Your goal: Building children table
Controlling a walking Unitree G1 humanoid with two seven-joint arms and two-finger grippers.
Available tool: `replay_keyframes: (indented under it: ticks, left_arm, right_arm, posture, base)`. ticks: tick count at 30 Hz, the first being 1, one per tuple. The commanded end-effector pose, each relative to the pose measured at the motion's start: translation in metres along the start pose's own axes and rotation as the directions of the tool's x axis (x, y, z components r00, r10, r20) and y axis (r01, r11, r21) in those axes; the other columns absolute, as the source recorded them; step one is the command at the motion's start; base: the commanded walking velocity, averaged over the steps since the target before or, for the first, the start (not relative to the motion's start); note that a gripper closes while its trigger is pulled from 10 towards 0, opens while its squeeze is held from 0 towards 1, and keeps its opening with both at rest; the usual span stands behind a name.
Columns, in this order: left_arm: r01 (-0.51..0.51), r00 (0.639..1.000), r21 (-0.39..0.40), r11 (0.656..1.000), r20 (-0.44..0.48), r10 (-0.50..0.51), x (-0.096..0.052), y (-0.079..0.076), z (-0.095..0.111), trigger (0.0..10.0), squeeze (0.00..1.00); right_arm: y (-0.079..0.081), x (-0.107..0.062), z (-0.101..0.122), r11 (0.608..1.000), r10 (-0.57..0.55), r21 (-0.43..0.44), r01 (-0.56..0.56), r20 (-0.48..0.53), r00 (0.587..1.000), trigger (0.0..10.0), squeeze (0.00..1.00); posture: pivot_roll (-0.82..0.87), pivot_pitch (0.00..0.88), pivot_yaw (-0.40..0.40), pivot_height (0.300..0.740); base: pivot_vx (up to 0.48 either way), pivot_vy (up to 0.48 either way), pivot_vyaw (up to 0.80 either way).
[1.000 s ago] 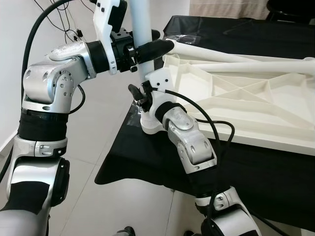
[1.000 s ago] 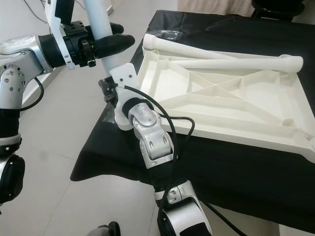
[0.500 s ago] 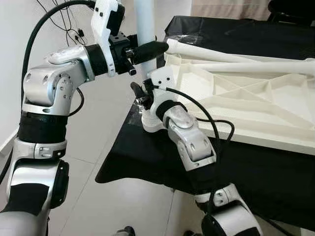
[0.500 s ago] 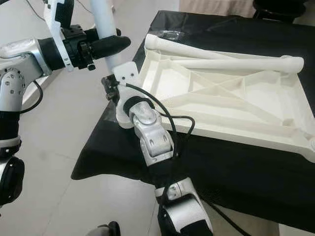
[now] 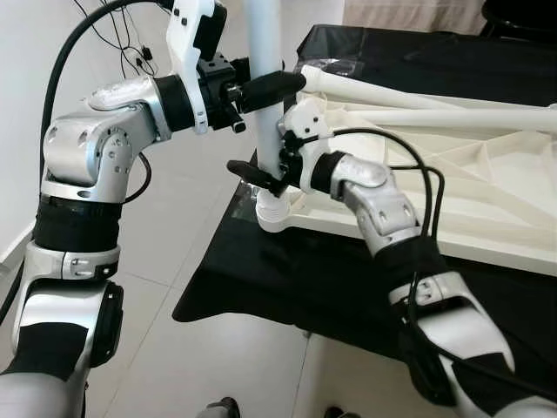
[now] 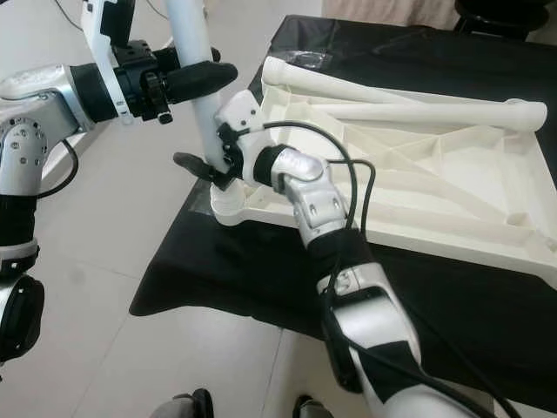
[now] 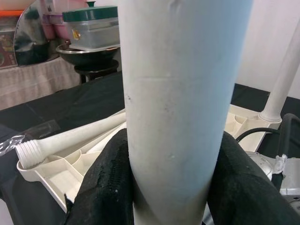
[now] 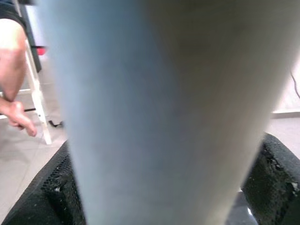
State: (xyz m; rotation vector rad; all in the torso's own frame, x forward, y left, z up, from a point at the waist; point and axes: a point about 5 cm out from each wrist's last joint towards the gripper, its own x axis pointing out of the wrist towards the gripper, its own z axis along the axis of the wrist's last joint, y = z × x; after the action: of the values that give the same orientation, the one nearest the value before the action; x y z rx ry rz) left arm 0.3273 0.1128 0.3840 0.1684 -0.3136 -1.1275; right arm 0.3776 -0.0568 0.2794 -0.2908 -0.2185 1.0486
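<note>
Our left gripper (image 5: 265, 87) pinches the upright white table leg (image 5: 265, 52) high up; our right gripper (image 5: 261, 178) is open around it lower, just above the socket at the tabletop's (image 5: 418, 174) corner, at nine o'clock of the panel. The right wrist view adds a person's hand (image 8: 16, 112) behind the leg. The left wrist view shows a loose leg's threaded end (image 7: 28, 152). The tabletop lies upside down, ribbed, on black cloth (image 5: 287, 270).

You see a white table leg (image 5: 265, 78) and a cream tabletop (image 5: 452, 187) on a plain black cloth (image 5: 287, 270). Your arms are shiny silver, with black fingers (image 5: 274, 85) (the floor (image 5: 174, 252), at nine o'clock, is pale grey).
</note>
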Motion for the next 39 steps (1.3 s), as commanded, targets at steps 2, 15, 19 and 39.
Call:
replay_keyframes:
  ticks: [2,15,19,39]
  left_arm:
    - [0.121,0.993,0.006,0.993,0.012,-0.122,0.012,-0.016,0.003,0.0,0.0]
    - [0.132,0.991,0.005,0.991,0.008,-0.132,0.013,-0.017,0.003,0.0,0.0]
    - [0.131,0.991,0.005,0.991,0.009,-0.131,0.013,-0.017,0.003,0.0,0.0]
    - [0.036,0.999,0.02,0.999,-0.038,-0.036,0.009,-0.006,0.001,10.0,0.0]
  right_arm:
    - [0.011,0.011,0.002,0.992,0.121,-0.026,-0.121,0.003,0.993,10.0,0.0]
    - [0.021,0.024,0.001,0.922,0.384,-0.047,-0.385,-0.025,0.923,0.0,0.0]
    - [0.021,0.023,-0.002,0.919,0.389,-0.06,-0.391,-0.038,0.921,0.0,0.0]
    - [0.052,0.0,-0.085,0.921,-0.293,0.176,0.347,-0.275,0.916,0.0,0.0]
  posture:
    - [0.1,0.222,0.027,0.74]
    - [0.11,0.225,0.027,0.74]
    - [0.11,0.226,0.029,0.74]
    - [0.11,0.259,0.003,0.74]
  base:
    - [0.0,0.0,0.0]
    - [0.0,0.0,0.0]
    - [0.0,0.0,0.0]
    - [0.0,0.0,0.0]
